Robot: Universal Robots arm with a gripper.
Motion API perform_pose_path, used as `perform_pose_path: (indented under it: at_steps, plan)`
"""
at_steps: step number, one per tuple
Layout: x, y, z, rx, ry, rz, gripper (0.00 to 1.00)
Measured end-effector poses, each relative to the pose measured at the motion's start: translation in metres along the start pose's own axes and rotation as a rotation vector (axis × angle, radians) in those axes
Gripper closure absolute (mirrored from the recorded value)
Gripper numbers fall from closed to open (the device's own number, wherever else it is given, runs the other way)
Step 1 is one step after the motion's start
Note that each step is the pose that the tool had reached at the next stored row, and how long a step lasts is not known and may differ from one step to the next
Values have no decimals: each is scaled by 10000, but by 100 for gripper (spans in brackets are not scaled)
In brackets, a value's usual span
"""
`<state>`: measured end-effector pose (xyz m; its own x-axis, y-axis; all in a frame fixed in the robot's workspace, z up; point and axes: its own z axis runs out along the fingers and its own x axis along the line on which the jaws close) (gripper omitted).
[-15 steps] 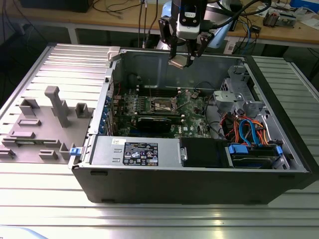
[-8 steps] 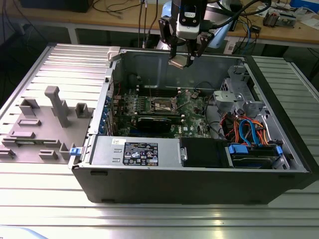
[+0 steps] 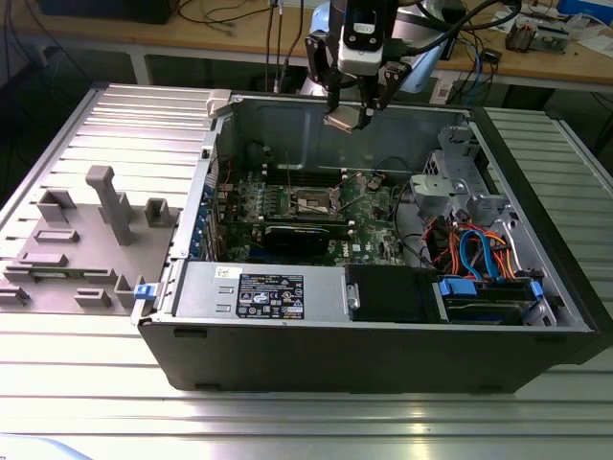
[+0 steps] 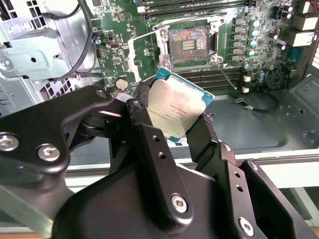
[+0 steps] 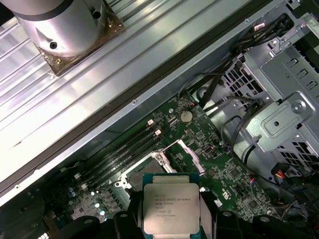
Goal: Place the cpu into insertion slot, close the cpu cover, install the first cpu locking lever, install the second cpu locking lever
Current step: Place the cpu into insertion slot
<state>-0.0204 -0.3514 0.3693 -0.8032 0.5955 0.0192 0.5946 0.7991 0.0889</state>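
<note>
While the arm hangs over the open computer case (image 3: 335, 359), the gripper (image 3: 350, 120) sits high above the rear wall of the case, well clear of the motherboard (image 3: 374, 206). The claw is clenched on the cpu (image 3: 342, 122). In both wrist views the two black fingers (image 4: 142, 114) pinch the chip by opposite edges, with the silver-grey lid facing the cameras and the green edge showing round it (image 4: 174, 107) (image 5: 171, 209).

The insertion slot (image 3: 314, 201) is empty. In the second wrist view its contact field (image 4: 188, 45) is bare, and it lies apart from the held chip. In the first wrist view the slot (image 5: 142, 172) is partly hidden behind the cpu. The cpu cover (image 4: 138, 57) is swung open beside the socket; the silver frame stands raised at one side (image 5: 187, 152) and is not down over the slot.

Long black memory slots (image 5: 124, 149) run alongside the socket. In the exterior view a black graphics card (image 3: 306, 235) lies across the board on the near side of the socket. A metal drive cage (image 3: 460, 182) with coloured cables fills the case towards the exterior view's right. The case lies on its side on a ribbed metal table (image 3: 287, 422). A grey fixture tray (image 3: 105, 206) with upright posts sits on the table at the exterior view's left, just beside the case.
</note>
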Motion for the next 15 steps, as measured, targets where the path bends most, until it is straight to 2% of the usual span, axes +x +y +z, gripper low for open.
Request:
perform_pose_path:
  at_steps: [15]
  plan:
    - [0,0,1,-1,-18,184,46]
